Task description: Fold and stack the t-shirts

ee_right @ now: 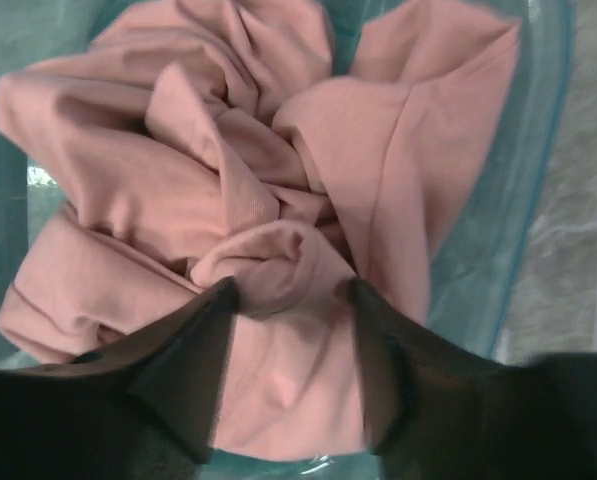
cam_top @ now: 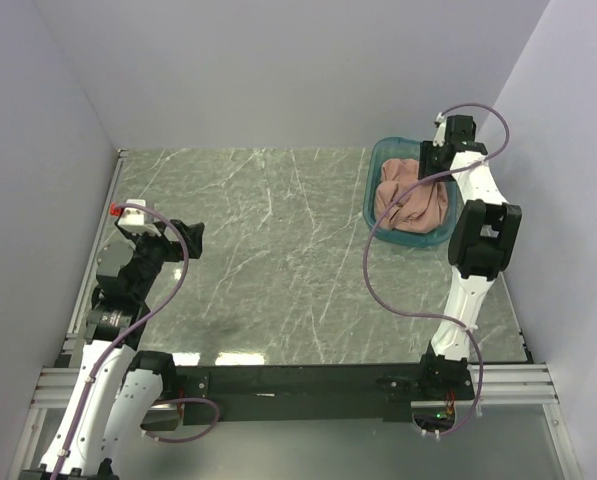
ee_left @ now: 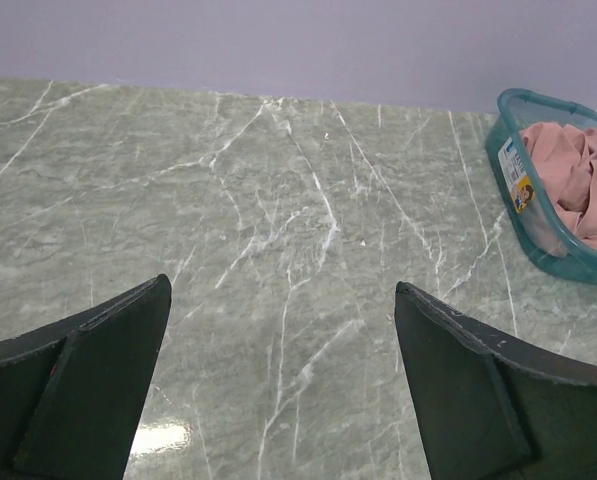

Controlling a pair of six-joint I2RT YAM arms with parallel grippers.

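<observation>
Two dark fingers [ee_right: 183, 380] of the right gripper [ee_right: 290, 293] stand about half apart, with a rolled ridge of pink cloth lying between their tips; whether they press it I cannot tell. Directly under and ahead of that gripper lies the t-shirt [ee_right: 228, 170], crumpled into a heap of deep folds (no collar, hem or print can be made out, so which way it faces is unclear). From above, the heap's long axis runs along the length of the teal basket [ee_right: 550, 150] that holds it, far end to near end. The basket wall curves round the cloth on every side of the gripper, and a strip of table shows past its rim.

Over at the left gripper [ee_left: 281, 285], the two fingers are spread wide with nothing between them. Below and ahead of it stretches the table [ee_left: 278, 180], a grey-green marble-look surface with white veins and a dull sheen. Far ahead and off to its right sits the basket with the pink cloth in it. Behind that, pale lavender walls [cam_top: 278, 70] close in the table at the back and on both sides.
</observation>
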